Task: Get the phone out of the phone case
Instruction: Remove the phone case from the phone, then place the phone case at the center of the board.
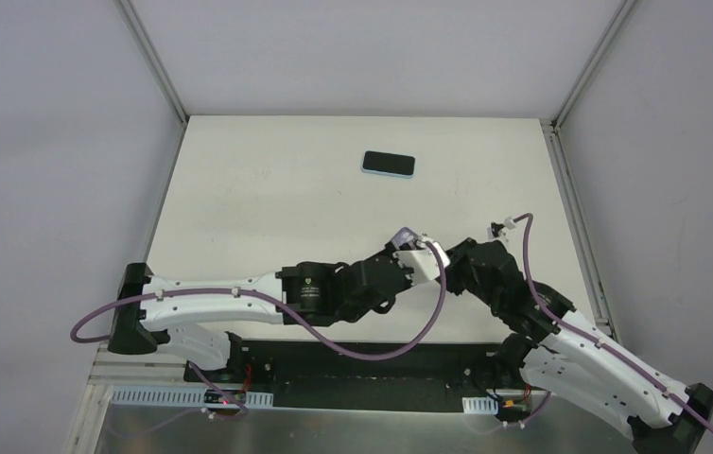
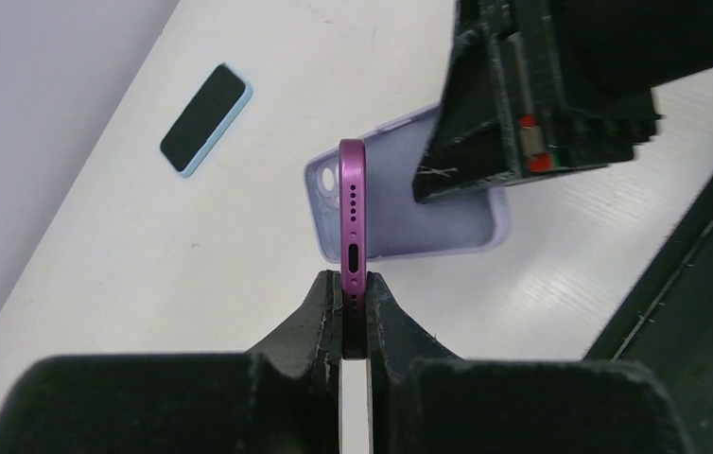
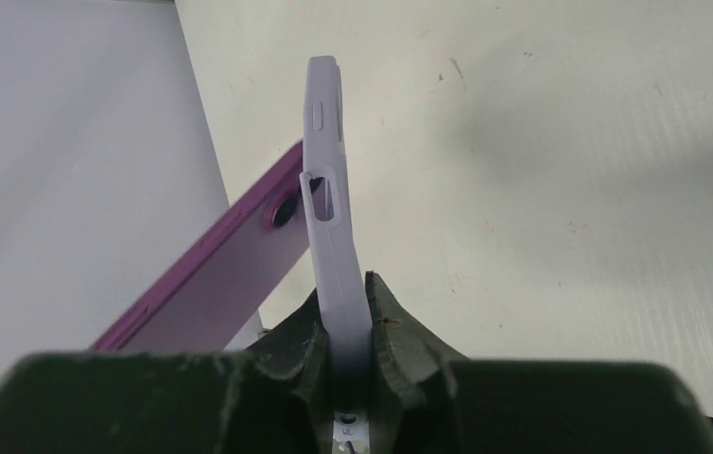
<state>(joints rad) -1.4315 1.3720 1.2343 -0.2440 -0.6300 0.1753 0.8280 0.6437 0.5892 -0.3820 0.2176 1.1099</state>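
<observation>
Purple phone point(image 2: 353, 194) in left claw point(image 2: 354, 288), case point(image 3: 326, 142) in right claw point(image 3: 348, 307).

A robot lab cell: white table point(image 1: 239, 208) boxed in by plain grey panels point(image 1: 41, 142) and aluminium frame rails point(image 1: 155, 61).

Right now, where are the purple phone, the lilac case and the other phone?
purple phone point(image 2: 354, 213): left wrist view, bottom edge.
lilac case point(image 3: 326, 142): right wrist view, side wall.
other phone point(image 1: 389, 163): top external view, dark screen.
</observation>
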